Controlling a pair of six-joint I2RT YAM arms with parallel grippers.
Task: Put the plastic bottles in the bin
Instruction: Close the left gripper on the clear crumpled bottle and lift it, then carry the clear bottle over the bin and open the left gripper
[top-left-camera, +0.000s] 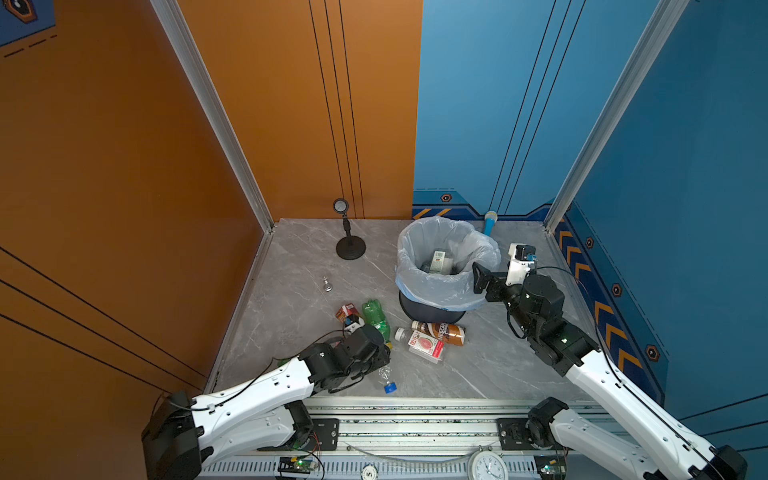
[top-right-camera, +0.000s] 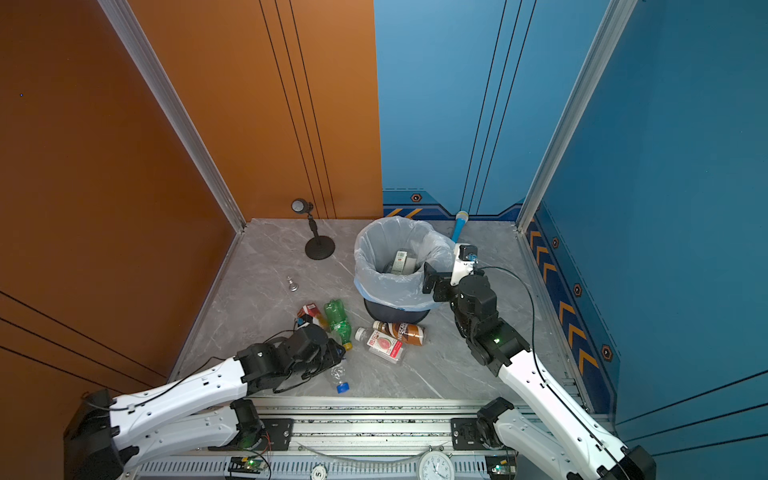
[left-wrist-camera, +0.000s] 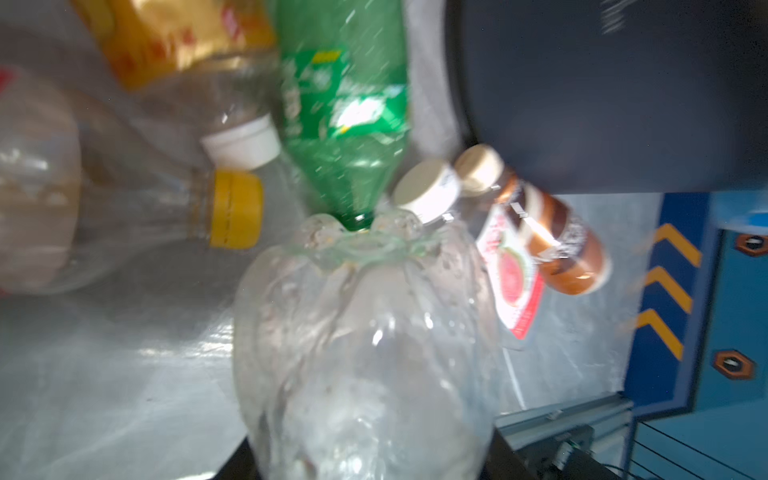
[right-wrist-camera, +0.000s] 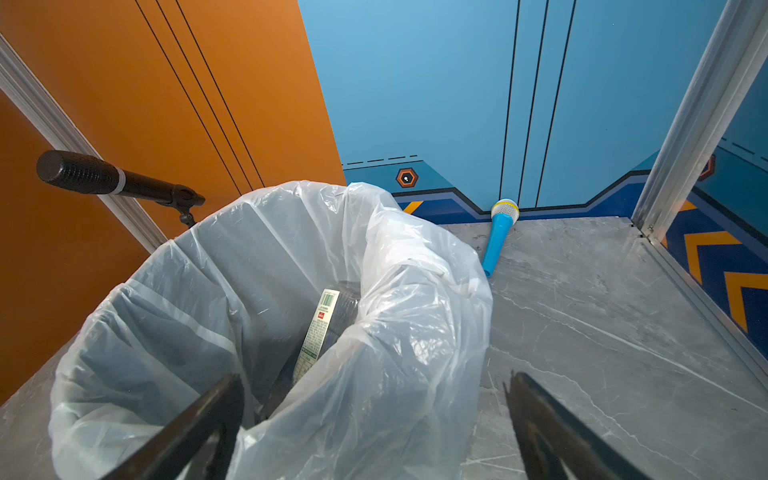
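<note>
The bin (top-left-camera: 419, 286), lined with a bag, stands right at the right gripper (top-left-camera: 480, 279). That gripper's jaws are spread wide and hold nothing. One finger (right-wrist-camera: 199, 419) is over the bag's inside, the other is outside over the table (right-wrist-camera: 602, 332), and the rim lies between them. A labelled bottle (top-left-camera: 438, 261) lies in the bin just beyond this gripper.

The left gripper (top-left-camera: 383, 360) sits low over the table, short of the bin. It is closing on a crumpled clear bottle (left-wrist-camera: 365, 353), whose blue cap (top-left-camera: 390, 387) sticks out on the gripper's near side. Just ahead of the left gripper lies a green bottle (top-left-camera: 376, 318), its neck right at the clear bottle's base. To the gripper's right, toward the bin, a red-label bottle (top-left-camera: 424, 345) and a brown bottle (top-left-camera: 446, 332) lie side by side. A yellow-capped bottle (left-wrist-camera: 235, 210) lies ahead to its left.
</note>
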